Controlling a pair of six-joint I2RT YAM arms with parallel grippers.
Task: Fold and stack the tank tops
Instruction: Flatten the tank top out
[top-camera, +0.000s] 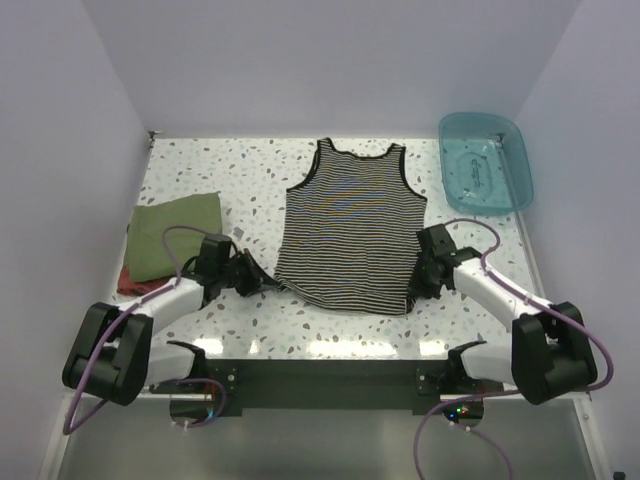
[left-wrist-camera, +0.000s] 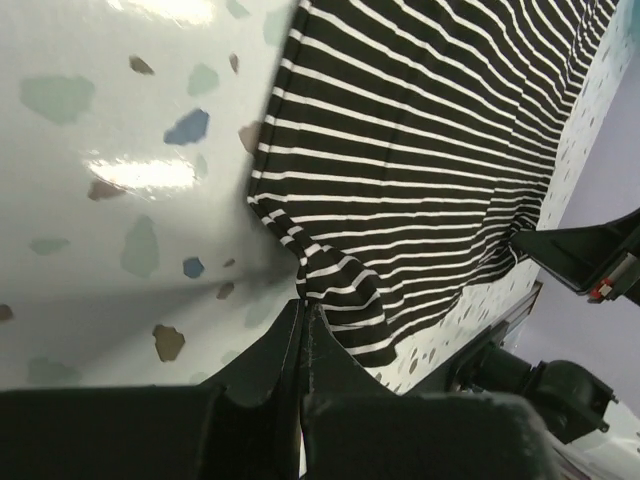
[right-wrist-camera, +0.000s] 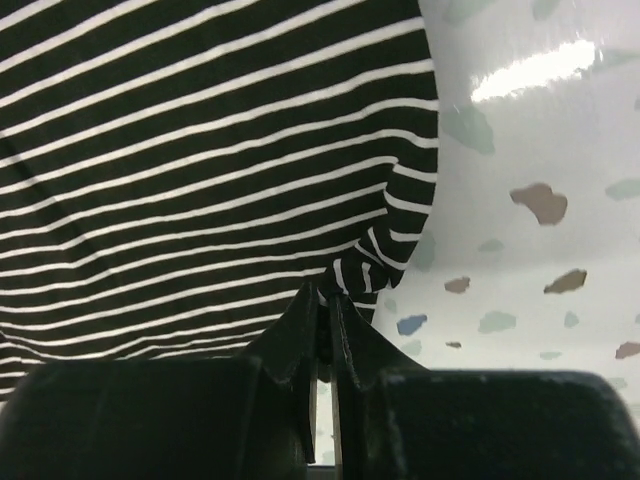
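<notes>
The striped tank top (top-camera: 348, 228) lies flat in the middle of the table, neck at the far side. My left gripper (top-camera: 262, 284) is shut on its near left hem corner; the left wrist view shows the striped cloth (left-wrist-camera: 330, 270) bunched at the jaw tips (left-wrist-camera: 303, 305). My right gripper (top-camera: 418, 281) is shut on the near right hem corner, with the fabric (right-wrist-camera: 385, 250) pinched at its tips (right-wrist-camera: 325, 295). The olive-green tank top (top-camera: 174, 231) lies folded at the left.
A teal plastic bin (top-camera: 485, 161) stands at the back right. A reddish cloth (top-camera: 135, 283) shows under the green top's near edge. White walls close in the table on three sides.
</notes>
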